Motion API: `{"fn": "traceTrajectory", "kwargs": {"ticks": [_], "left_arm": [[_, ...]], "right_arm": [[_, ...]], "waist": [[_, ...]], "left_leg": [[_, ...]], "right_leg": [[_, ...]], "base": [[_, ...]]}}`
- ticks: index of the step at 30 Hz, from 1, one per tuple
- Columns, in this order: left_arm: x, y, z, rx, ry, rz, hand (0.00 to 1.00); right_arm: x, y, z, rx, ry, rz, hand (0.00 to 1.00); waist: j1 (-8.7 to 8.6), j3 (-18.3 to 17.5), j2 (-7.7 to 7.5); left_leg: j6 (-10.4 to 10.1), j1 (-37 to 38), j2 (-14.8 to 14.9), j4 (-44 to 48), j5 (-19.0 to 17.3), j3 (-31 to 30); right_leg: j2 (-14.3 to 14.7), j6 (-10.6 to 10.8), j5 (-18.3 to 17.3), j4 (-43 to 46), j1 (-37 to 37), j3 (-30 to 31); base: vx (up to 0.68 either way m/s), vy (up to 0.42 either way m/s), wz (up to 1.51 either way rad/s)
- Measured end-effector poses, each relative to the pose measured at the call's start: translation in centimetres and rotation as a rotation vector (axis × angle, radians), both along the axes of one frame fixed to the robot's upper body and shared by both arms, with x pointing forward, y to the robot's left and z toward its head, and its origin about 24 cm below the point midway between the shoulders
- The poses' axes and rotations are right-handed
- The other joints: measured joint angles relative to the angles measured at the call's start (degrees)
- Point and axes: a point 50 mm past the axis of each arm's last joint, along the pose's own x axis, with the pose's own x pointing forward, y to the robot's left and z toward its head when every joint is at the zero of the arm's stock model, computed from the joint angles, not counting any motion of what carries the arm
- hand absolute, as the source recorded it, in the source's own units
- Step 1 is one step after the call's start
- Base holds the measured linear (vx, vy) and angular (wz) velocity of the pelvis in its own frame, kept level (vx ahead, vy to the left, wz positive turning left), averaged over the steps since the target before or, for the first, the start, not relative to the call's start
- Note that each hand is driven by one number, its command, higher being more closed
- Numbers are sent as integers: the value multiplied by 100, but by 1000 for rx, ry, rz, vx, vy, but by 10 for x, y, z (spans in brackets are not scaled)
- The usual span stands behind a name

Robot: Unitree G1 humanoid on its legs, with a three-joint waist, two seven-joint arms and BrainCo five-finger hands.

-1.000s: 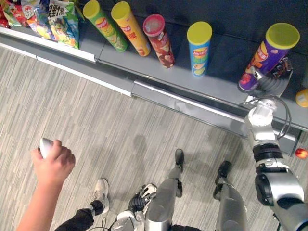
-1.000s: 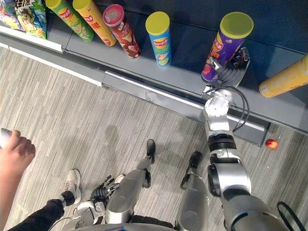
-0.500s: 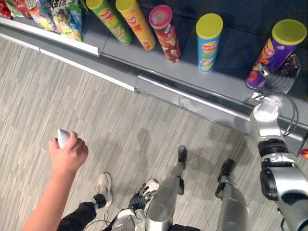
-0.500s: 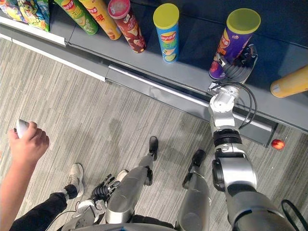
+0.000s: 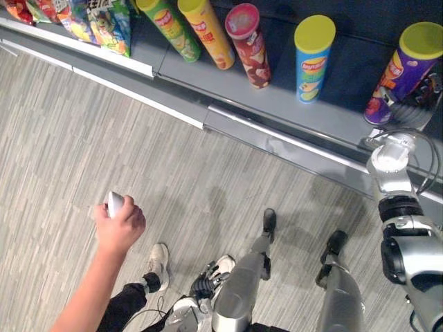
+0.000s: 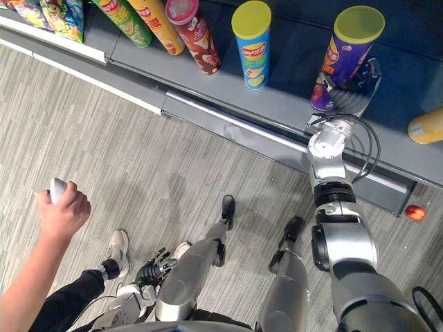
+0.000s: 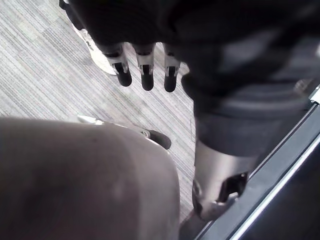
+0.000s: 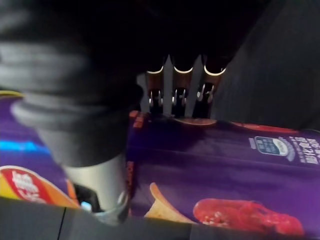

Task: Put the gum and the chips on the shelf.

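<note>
Seeing a person's hand (image 5: 119,227) farther in toward the robot than 1 second ago, even allowing for the camera's own shift, and gripping a small white container (image 5: 115,203) at the top of the fist. Finding the left hand (image 6: 154,265) hanging low nearby over the striped grey floor (image 5: 104,138), with fingers (image 7: 145,75) loosely straight and apart, holding nothing. Reaching up to the grey shelf (image 6: 277,104) with the right hand (image 6: 344,99), wrapping fingers and thumb round the lower part of the purple chips can (image 6: 346,55) standing upright there. Passing, along the same shelf to the left, 4 more upright cans, blue (image 6: 251,41), red (image 6: 192,31), yellow (image 6: 156,24) and green (image 6: 124,21), then chip bags (image 5: 97,21); noting 1 orange can (image 6: 426,126) standing upright to the right.
</note>
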Motion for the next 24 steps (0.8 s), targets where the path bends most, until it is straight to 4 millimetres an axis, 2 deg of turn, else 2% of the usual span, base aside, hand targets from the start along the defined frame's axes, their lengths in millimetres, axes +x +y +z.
{"fn": "traceTrajectory", "kwargs": {"ticks": [9,10,20,24], "left_arm": [[0,0,0,1,-4,0,0],[0,0,0,1,-4,0,0],[0,0,0,2,-5,1,0],[0,0,0,2,-5,0,0]], "right_arm": [[0,-1,-4,0,1,0,100],[0,-1,-4,-1,3,0,0],[-7,-7,-33,7,86,-16,0],[-6,-3,-38,15,95,-3,0]], "waist": [[-6,-18,25],[-7,-18,25],[-41,-18,24],[-76,-18,24]], "left_leg": [[6,4,-10,0,4,15],[6,7,-10,0,4,21],[-3,134,0,-1,-3,83],[-15,197,24,-1,-14,101]], "right_leg": [[-17,9,-6,40,-23,20],[-17,9,-6,40,-23,26],[-2,10,-4,23,66,92],[30,19,5,-77,156,102]], "base": [[0,0,0],[0,0,0],[23,-16,-3],[6,-17,-2]]}}
